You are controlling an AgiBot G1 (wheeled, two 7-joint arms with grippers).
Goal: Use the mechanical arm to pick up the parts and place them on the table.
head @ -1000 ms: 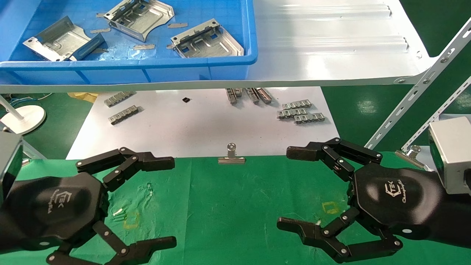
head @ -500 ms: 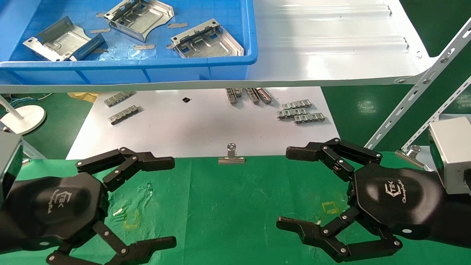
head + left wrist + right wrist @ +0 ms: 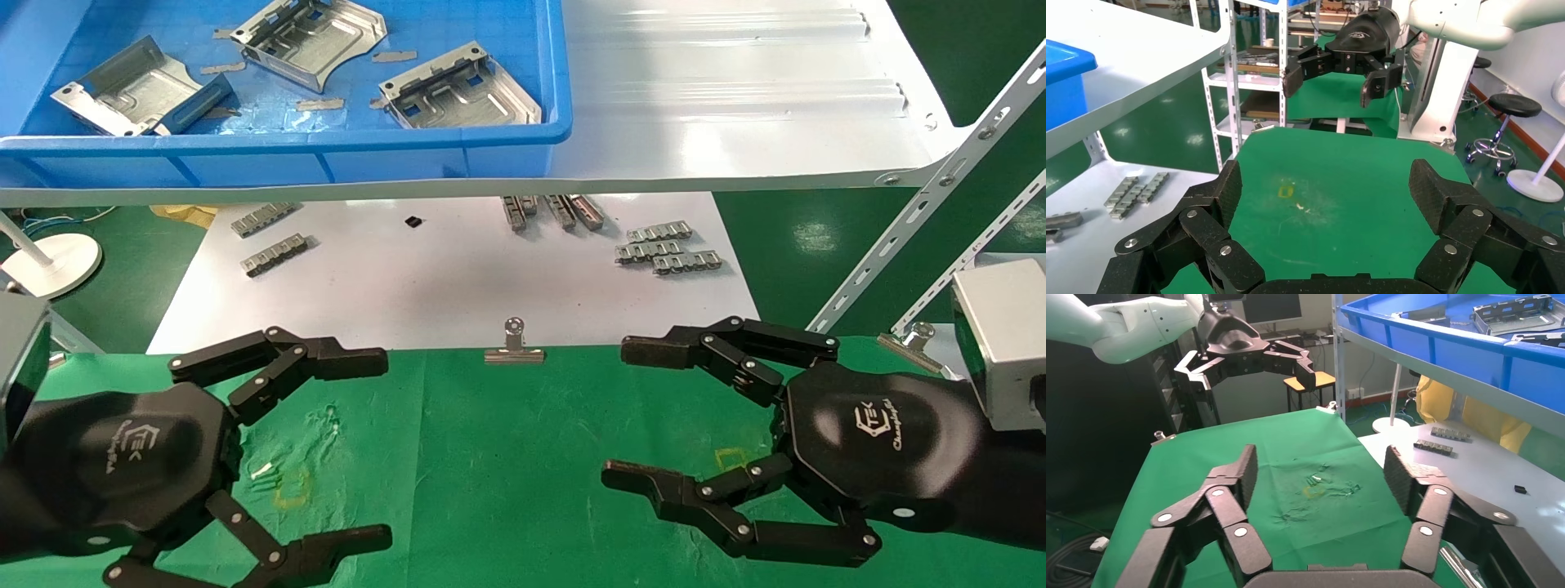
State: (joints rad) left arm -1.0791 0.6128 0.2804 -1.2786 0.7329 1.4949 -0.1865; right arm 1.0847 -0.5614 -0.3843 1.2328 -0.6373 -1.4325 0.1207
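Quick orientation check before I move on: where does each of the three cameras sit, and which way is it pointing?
Head view: on the head, looking forward and down at the green cloth table, the blue plastic bin of silver stamped metal parts; both open black hands show, left gripper, right gripper.
Left wrist view: behind the left gripper, facing across the table toward the right gripper.
Right wrist view: behind the right gripper, facing the left gripper.
Shared: the table and both hands appear in all three.
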